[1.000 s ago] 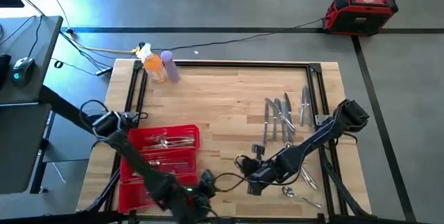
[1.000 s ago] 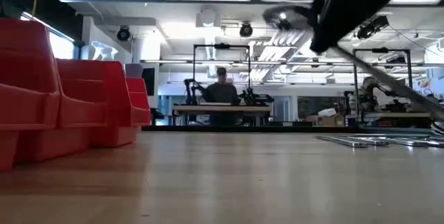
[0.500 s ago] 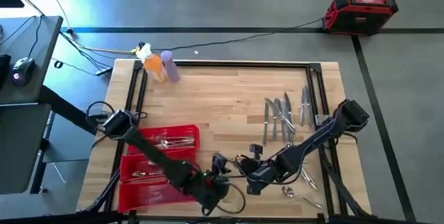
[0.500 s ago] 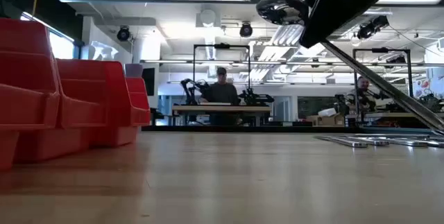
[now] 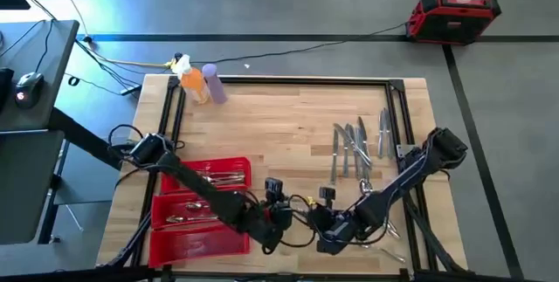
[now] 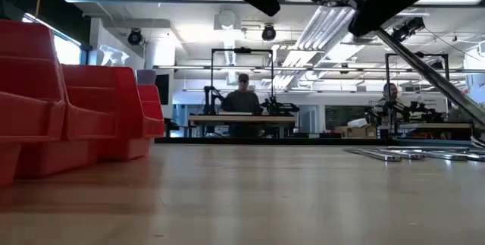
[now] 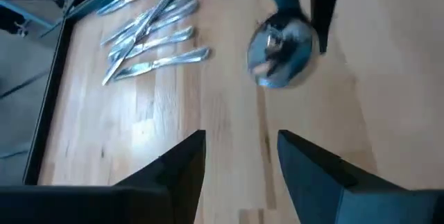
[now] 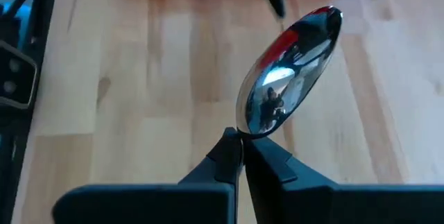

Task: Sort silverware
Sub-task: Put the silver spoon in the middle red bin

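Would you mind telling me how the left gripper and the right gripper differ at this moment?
The right gripper is shut on a spoon, whose bowl sticks out past its fingertips; the left gripper is open and holds nothing. In the high view the left gripper sits just off the red tray, the right gripper nearer the table's middle. Both hang above the wood, facing each other closely.

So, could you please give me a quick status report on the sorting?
Right end effector shut on spoon, held above table. Left end effector open, facing it. Loose silverware unsorted at right; only the spoon between end effectors.
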`<state>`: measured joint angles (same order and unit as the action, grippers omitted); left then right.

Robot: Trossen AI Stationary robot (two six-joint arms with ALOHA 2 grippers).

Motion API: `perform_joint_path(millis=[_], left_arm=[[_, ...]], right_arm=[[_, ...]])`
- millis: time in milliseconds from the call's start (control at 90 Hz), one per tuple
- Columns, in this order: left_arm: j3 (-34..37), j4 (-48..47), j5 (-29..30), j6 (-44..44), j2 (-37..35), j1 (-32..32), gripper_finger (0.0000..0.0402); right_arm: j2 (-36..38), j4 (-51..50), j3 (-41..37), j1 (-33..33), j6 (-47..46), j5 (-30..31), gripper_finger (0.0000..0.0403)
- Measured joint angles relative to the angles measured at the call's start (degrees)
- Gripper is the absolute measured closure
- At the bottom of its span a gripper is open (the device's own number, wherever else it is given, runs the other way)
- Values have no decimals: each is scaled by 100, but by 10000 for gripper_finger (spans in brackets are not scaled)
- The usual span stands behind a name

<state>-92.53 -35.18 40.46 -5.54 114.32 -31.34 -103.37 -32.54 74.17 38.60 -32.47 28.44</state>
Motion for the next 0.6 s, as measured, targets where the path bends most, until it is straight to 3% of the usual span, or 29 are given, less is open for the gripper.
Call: perform_joint_path(millis=[89, 289, 600], left_arm=[[0, 95, -221, 4, 0, 74, 238], [0, 618, -1743, 135, 0, 382, 238], [0, 991, -2165, -165, 0, 625, 238]], right_arm=[[0, 20, 0, 25, -1, 37, 403], [-9, 14, 0, 25, 26, 55, 403], [-13, -19, 0, 18, 43, 53, 403]])
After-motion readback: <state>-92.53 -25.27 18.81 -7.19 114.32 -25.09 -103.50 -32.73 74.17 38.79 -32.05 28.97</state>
